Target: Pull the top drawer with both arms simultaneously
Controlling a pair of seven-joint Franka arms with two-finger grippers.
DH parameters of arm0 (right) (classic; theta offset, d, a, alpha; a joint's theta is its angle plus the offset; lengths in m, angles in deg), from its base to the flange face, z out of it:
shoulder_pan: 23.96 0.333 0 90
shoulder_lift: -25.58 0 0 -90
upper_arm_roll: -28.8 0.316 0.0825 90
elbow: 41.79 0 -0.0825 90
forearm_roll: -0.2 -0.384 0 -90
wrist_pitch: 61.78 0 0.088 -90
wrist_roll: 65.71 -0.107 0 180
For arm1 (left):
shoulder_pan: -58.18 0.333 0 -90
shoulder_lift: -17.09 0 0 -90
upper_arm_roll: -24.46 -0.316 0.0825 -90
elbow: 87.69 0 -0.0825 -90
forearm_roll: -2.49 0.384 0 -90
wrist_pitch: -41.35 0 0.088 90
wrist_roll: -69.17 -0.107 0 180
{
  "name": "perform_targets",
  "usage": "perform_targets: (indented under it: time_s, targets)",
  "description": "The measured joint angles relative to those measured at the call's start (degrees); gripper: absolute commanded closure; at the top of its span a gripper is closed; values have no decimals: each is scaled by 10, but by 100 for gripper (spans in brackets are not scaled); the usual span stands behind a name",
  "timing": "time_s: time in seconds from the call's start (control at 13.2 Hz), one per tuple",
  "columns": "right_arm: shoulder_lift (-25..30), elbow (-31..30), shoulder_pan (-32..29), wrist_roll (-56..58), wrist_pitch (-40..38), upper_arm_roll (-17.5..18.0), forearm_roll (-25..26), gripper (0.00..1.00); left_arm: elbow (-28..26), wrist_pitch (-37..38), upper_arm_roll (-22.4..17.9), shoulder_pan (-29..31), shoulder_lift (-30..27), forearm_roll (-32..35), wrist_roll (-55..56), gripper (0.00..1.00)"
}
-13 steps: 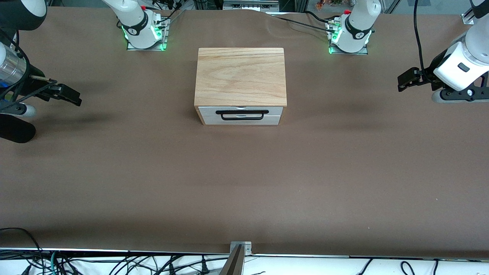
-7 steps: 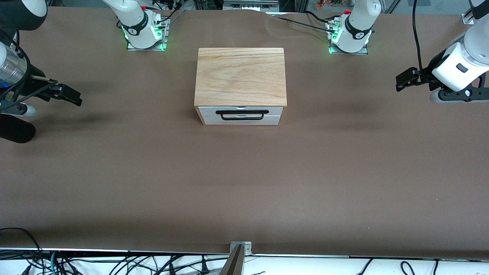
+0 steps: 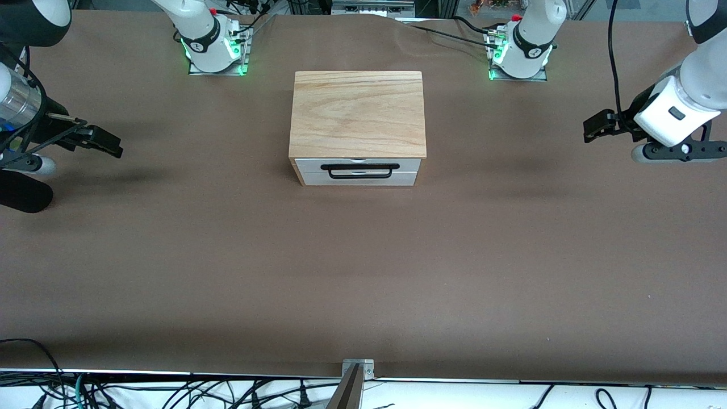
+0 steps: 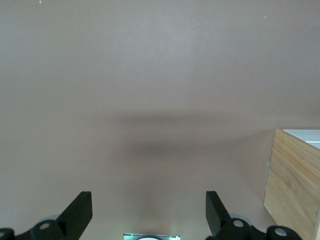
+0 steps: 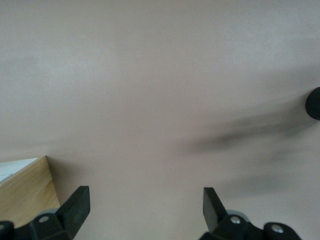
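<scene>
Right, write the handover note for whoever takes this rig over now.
Left gripper: open, empty, in the air over bare table at the left arm's end, well clear of the cabinet.
Right gripper: open, empty, over bare table at the right arm's end.
Top drawer: shut, its black handle untouched, front facing the front camera.
Done: nothing on the drawer yet.
Left: bring both grippers to the handle, grip it, pull the drawer out together.
</scene>
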State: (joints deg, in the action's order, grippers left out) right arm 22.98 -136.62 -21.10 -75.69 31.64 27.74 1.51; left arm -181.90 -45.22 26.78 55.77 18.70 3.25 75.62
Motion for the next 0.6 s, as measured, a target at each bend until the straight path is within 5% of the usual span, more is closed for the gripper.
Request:
perform_targets:
  time_s: [0.6]
  targets:
    - [-1,-29,4,1,-6,4,-8,0,0,-22,0,0,24,-17,0,0]
